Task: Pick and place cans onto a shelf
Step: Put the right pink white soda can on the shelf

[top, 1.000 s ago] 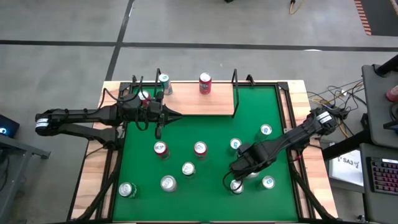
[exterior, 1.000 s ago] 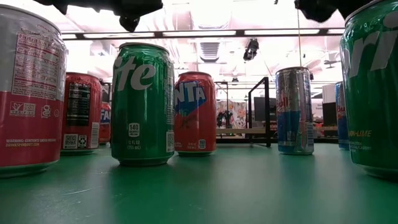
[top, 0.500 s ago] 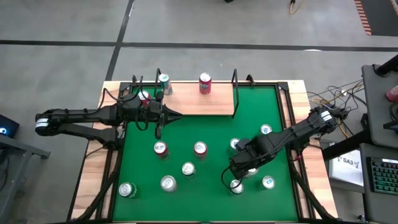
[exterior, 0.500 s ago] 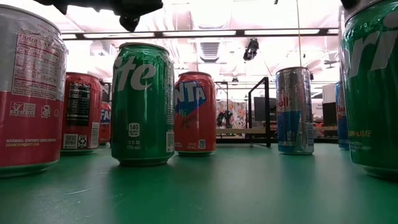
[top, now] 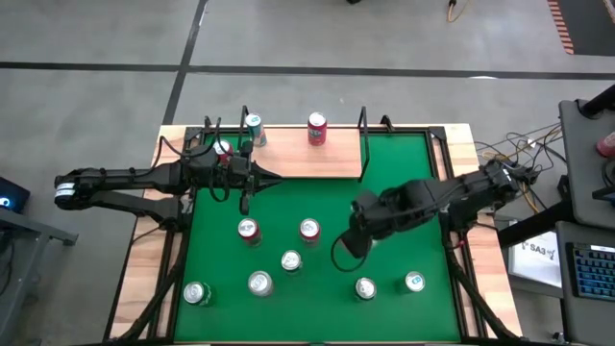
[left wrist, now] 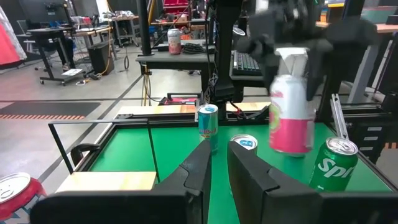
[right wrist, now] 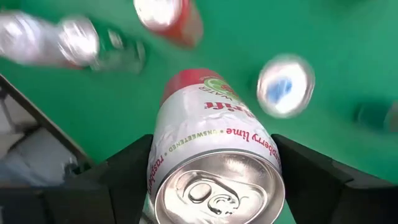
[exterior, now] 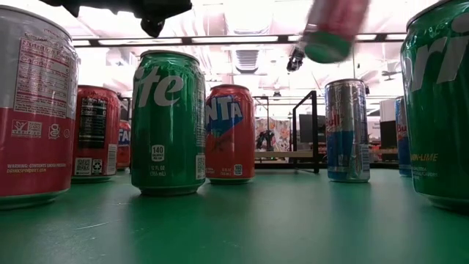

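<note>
— What does your right hand [right wrist: 214,186] have?
— It pinches a white-and-pink raspberry lime can [right wrist: 214,155], lifted clear above the worktop's [top: 288,197] middle.
— And your left hand [top: 252,177]?
— Pressed together, at the shelf's [top: 317,163] front edge.

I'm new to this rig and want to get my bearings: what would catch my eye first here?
The right gripper holds a white-and-pink raspberry-lime can lifted clear above the green table, right of centre. Other cans stand scattered on the green, a Sprite can and a Fanta can among them. The left gripper waits shut at the wooden shelf, which carries two cans.
</note>
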You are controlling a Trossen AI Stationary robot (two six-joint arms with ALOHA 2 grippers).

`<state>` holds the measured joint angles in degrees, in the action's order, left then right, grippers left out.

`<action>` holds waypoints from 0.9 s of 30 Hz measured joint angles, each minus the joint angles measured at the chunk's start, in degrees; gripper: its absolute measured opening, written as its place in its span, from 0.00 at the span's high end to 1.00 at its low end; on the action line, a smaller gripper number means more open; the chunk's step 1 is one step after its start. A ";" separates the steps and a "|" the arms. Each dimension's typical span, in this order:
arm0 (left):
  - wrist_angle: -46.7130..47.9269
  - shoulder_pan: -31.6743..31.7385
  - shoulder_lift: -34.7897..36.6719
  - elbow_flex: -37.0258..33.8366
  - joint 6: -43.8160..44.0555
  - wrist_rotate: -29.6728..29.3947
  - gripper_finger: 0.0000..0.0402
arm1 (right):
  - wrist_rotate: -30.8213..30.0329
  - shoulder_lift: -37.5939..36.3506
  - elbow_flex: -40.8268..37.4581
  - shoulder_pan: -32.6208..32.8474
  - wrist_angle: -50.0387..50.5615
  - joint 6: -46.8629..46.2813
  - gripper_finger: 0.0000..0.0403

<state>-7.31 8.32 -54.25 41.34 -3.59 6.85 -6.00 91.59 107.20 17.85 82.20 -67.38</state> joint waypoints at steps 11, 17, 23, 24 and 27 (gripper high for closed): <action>-0.01 0.02 0.01 0.00 -0.13 0.00 0.91 | -5.97 3.23 8.19 -13.64 -5.67 26.10 0.30; -0.16 0.01 -0.01 0.00 -0.16 -0.03 0.91 | -4.14 6.97 10.37 -22.79 -9.14 37.70 0.30; -0.15 0.02 -0.01 0.00 -0.42 -0.35 0.91 | -3.85 11.77 11.94 -30.05 -9.48 44.84 0.30; -0.15 0.00 -0.01 0.00 -0.59 -0.35 0.91 | -3.06 12.74 12.29 -31.03 -9.20 45.84 0.30; -0.15 0.02 -0.01 0.00 -1.02 -0.35 0.91 | -0.86 15.39 13.28 -32.89 -7.49 47.75 0.30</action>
<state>-7.46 8.34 -54.26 41.34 -4.61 6.50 -6.87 106.98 120.48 -15.04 74.71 -19.63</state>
